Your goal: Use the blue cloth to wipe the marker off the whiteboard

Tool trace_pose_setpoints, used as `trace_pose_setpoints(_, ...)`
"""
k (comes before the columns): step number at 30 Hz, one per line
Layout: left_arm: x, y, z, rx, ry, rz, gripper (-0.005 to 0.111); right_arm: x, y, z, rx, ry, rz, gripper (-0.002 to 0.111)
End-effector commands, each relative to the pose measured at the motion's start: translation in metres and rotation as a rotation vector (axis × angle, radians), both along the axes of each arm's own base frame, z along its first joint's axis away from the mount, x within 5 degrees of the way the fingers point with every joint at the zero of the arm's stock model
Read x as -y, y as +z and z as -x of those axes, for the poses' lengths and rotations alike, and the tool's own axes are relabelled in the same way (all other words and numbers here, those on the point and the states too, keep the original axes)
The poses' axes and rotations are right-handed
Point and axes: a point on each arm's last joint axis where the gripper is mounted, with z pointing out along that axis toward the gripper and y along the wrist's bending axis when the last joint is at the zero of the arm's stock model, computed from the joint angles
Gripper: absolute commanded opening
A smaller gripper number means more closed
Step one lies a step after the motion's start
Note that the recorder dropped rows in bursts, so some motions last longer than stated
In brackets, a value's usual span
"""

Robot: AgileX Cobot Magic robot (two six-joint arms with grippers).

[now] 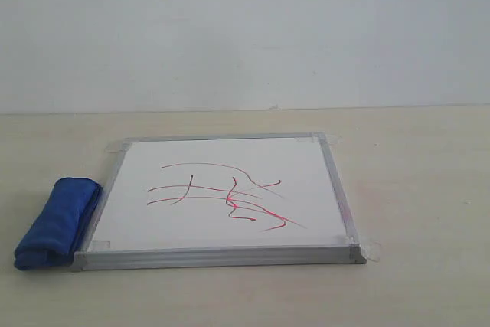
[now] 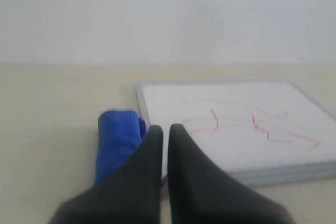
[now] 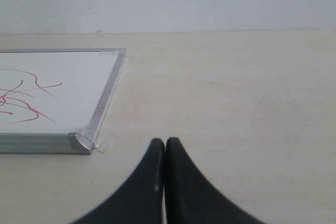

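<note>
**Jaws closed or nearly closed on both arms; the cloth lies ahead of the left pair**

Left jaws are nearly shut with nothing between them. The right jaws meet tip to tip over bare bench (image 3: pixel 236 103). The blue cloth (image 1: pixel 59 222) lies at the lower left of the exterior frame, a rolled bundle just beside the left frame of the whiteboard (image 1: pixel 306 174) and seemingly touching it near the front corner. Its long axis runs along that frame edge, from the bottom left up toward the centre. In the left wrist view the cloth shows just beyond the tips, partly hidden behind one finger. The right wrist view shows only the board's opposite corner and no cloth. The left arm therefore looks nearer. Its jaws would need to part and straddle the roll across its short width. The marker (image 1: pixel 230 197) sits unwiped mid-board.
</note>
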Motion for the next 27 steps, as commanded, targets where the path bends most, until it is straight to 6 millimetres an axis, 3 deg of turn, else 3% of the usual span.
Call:
trace_pose_setpoints(1, -0.006, 0.037, 0.004, 0.422, 0.06, 0.029, 0.004, 0.0, 0.001, 0.0, 0.013, 0.001, 0.004, 0.0)
trace_pose_setpoints(2, -0.008, 0.05, 0.01, 0.576, 0.081, 0.038, 0.004, 0.0, 0.001, 0.0, 0.013, 0.001, 0.004, 0.0)
trace_pose_setpoints(5, -0.008, 0.087, 0.022, 0.682, 0.089, 0.003, 0.004, 0.0, 0.001, 0.0, 0.013, 0.001, 0.004, 0.0)
trace_pose_setpoints(8, -0.005, 0.128, 0.028, 0.614, 0.092, -0.17, 0.004, 0.0, 0.001, 0.0, 0.013, 0.0, 0.002, 0.0)
trace_pose_setpoints(12, -0.002, 0.153, 0.014, 0.426, 0.046, -0.227, 0.004, 0.0, 0.002, 0.0, 0.025, 0.0, 0.001, 0.0)
trace_pose_setpoints(15, 0.0, 0.16, -0.005, 0.29, 0.015, -0.235, 0.004, 0.0, 0.002, 0.0, 0.025, 0.0, 0.001, 0.0)
trace_pose_setpoints(20, 0.001, 0.154, -0.038, 0.154, -0.003, -0.238, 0.004, 0.0, 0.001, 0.0, 0.014, 0.0, 0.002, 0.0)
trace_pose_setpoints(27, -0.001, 0.155, -0.056, 0.175, 0.016, -0.236, 0.004, 0.0, 0.001, 0.0, 0.014, 0.0, 0.002, 0.0)
